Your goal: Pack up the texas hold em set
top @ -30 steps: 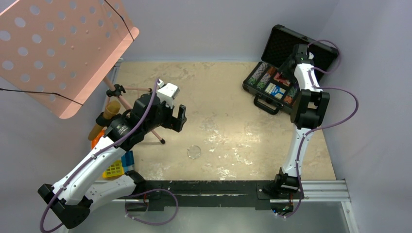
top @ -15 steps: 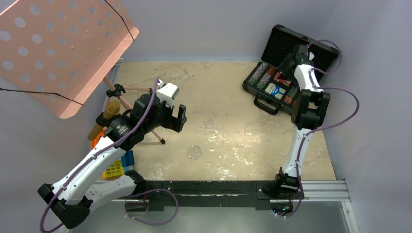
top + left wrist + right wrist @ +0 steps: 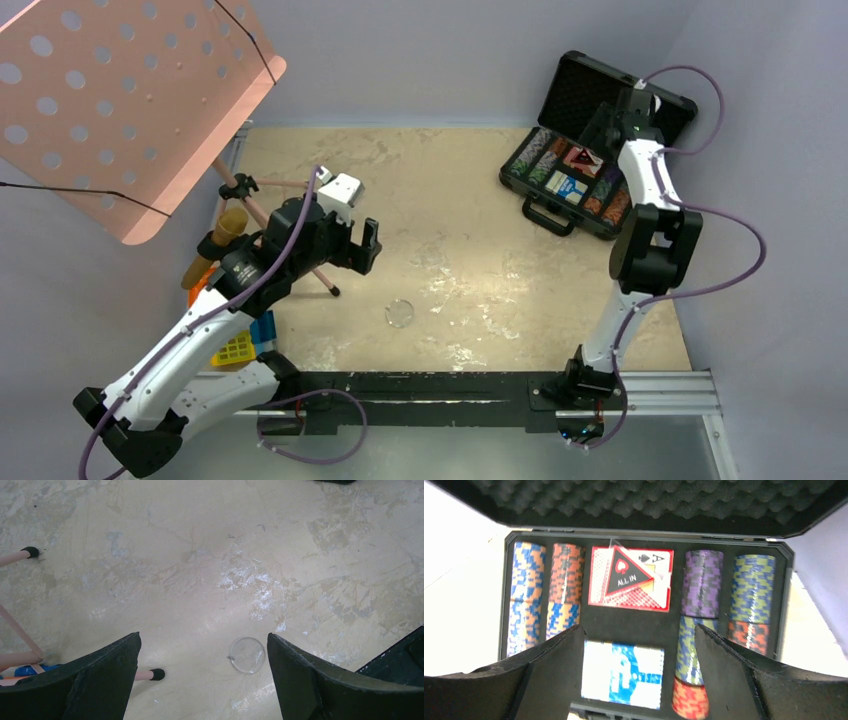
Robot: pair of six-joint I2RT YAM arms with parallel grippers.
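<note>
Item one: black briefcase [image 3: 583,88], at the far right corner of the table [image 3: 450,180], lid up, foam lining showing, handle toward the near side. Contents: rows of coloured chips [image 3: 526,595] down both sides; a red card deck [image 3: 634,597] in the upper middle slot with a dark triangular "ALL IN" marker [image 3: 626,575] lying on top of it; a blue and white card deck [image 3: 624,675] in the slot below. Item two: my right gripper [image 3: 639,632], above the open case, fingers spread wide, holding nothing, the blue deck showing between them. Item three: a clear round button [image 3: 247,654], flat on the bare table near its middle, well apart from the case. Item four: my left gripper [image 3: 202,640], above the table near that button, fingers spread fully, empty, touching nothing. Sundry: a pink perforated music stand [image 3: 120,100] at far left; a yellow crate [image 3: 235,348] beside my left arm.
</note>
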